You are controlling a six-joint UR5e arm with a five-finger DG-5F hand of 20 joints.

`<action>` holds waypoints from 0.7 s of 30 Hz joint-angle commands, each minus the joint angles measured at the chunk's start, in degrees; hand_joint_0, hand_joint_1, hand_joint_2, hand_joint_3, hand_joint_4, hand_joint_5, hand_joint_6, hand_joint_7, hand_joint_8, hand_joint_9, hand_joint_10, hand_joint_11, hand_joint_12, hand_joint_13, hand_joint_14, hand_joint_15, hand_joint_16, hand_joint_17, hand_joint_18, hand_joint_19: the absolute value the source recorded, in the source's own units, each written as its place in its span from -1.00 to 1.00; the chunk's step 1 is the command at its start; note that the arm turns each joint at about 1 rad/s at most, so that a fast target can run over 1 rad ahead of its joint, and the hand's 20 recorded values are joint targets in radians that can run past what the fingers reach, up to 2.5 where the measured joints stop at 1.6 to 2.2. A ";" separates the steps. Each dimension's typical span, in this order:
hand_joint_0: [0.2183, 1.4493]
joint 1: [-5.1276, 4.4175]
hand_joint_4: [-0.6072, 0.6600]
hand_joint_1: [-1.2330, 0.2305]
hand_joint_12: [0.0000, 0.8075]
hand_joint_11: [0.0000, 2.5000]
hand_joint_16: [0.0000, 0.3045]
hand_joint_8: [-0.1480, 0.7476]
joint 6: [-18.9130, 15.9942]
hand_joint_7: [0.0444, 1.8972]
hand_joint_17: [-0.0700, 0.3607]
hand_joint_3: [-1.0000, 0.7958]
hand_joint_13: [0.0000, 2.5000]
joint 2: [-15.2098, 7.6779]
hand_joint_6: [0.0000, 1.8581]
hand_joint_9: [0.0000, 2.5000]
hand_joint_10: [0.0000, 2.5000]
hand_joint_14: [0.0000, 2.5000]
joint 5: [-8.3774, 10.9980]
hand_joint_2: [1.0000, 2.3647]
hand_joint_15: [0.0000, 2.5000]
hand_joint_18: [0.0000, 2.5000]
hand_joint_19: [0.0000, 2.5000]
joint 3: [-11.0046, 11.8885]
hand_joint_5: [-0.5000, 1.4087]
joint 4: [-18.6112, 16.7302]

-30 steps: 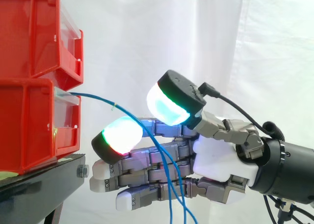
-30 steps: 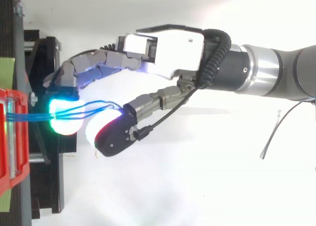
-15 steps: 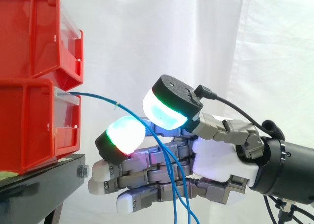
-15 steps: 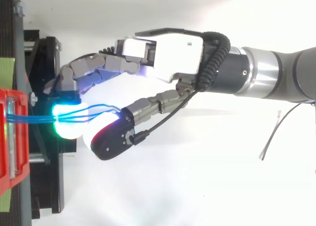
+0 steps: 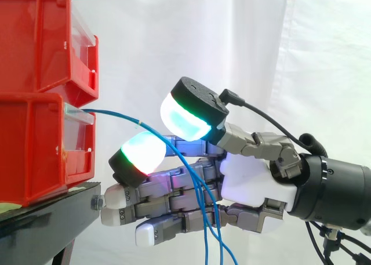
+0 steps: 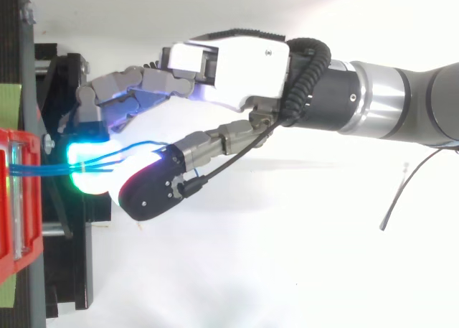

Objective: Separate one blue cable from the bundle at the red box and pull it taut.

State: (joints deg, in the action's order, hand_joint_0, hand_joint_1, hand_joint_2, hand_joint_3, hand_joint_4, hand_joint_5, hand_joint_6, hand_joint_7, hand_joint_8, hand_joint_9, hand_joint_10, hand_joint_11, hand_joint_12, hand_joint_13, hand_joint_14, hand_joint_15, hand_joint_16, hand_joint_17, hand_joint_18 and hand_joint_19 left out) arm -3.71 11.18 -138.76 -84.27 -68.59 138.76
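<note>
We see two glossy plastic bins stacked at the left edge of the side view, the upper red bin [image 5: 40, 39] on the lower red bin [image 5: 29, 149]. The lower one carries a clear plastic front panel [image 5: 78, 140]. Both sit on a glossy black metal stand [image 5: 46, 216] in the lower left corner. From the top of that clear panel a bundle of thin blue cables [image 5: 116, 114] leaves the lower bin. It arcs right and down in a slack curve toward the middle of the frame, then fans into separate strands that hang past the bottom edge.

The robot hand [image 5: 249, 181], grey jointed metal fingers on a smooth white palm, reaches in from the right. It is open. Its thumb pad [image 5: 185, 117], a rounded block glowing cyan under a black cap, stands above a finger pad [image 5: 142, 153] glowing green and white. The cables pass through the narrow gap between the two, unclamped so far as we can see. The other fingers lie nearly straight beneath, their white tips just beside the stand's right edge, with little room on that side.

In the top view the cables [image 6: 43, 170] run level from the left edge across the green-glowing pad. Below and right of the robot hand [image 6: 229, 66] the white ground lies open, apart from a thin dark wire [image 6: 396, 191] near the right edge. A softly folded white curtain [image 5: 290, 56] backs the side view.
</note>
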 commanded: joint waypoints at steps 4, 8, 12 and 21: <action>-0.38 -0.16 0.30 -0.03 -0.09 -0.68 -0.68 0.12 -0.20 0.28 -0.17 -0.38 -0.60 -0.02 -0.41 -0.51 -0.99 -0.99 0.69 -0.99 -0.79 -0.56 -0.61 0.65 -0.61 1.34; -0.39 -0.25 0.29 -0.03 -0.09 -0.68 -0.68 0.13 -0.37 0.28 -0.17 -0.38 -0.59 -0.02 -0.40 -0.51 -0.99 -0.99 0.95 -0.99 -0.79 -0.56 -0.61 0.65 -0.62 1.69; -0.38 -0.25 0.29 -0.05 -0.09 -0.68 -0.68 0.12 -0.46 0.26 -0.17 -0.35 -0.59 -0.02 -0.38 -0.51 -0.99 -0.99 0.95 -0.99 -0.78 -0.55 -0.60 0.83 -0.62 1.77; -0.33 -0.16 0.30 -0.12 -0.09 -0.68 -0.68 0.13 -1.08 0.21 -0.17 -0.23 -0.59 -0.02 -0.34 -0.50 -0.99 -0.99 0.95 -0.98 -0.78 -0.55 -0.60 1.97 -0.63 2.83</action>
State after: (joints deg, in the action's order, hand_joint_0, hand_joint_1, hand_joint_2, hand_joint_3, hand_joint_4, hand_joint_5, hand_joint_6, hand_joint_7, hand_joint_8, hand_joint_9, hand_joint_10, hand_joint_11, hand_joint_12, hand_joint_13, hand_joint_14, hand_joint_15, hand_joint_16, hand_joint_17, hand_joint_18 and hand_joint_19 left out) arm -3.90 10.44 -138.78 -83.29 -67.18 140.89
